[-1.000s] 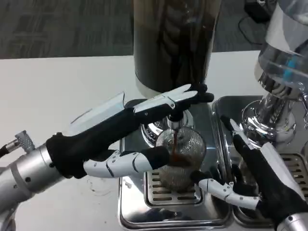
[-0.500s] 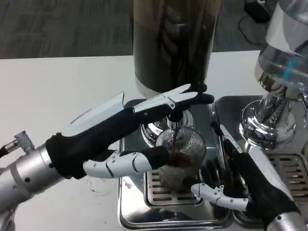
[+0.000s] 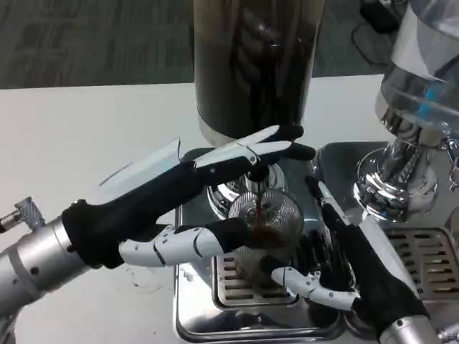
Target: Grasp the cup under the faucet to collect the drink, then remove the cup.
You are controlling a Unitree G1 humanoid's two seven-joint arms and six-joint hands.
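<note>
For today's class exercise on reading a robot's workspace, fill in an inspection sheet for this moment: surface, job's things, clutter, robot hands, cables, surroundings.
Surface: white table, with a steel drip tray under the dispenser.
Job's things: clear ribbed cup standing on the tray grate below the faucet; a dark stream runs into it and dark drink lies in its bottom.
Clutter: a second, silver dispenser on its own tray to the right.
Robot hands: left robot hand reaches over the cup, upper fingers at the faucet, lower ones in the air above the cup. Right robot hand sits open beside the cup; contact unclear.
Cables: dark cable on the floor.
Surroundings: grey carpet; tall dark drink tank.
</note>
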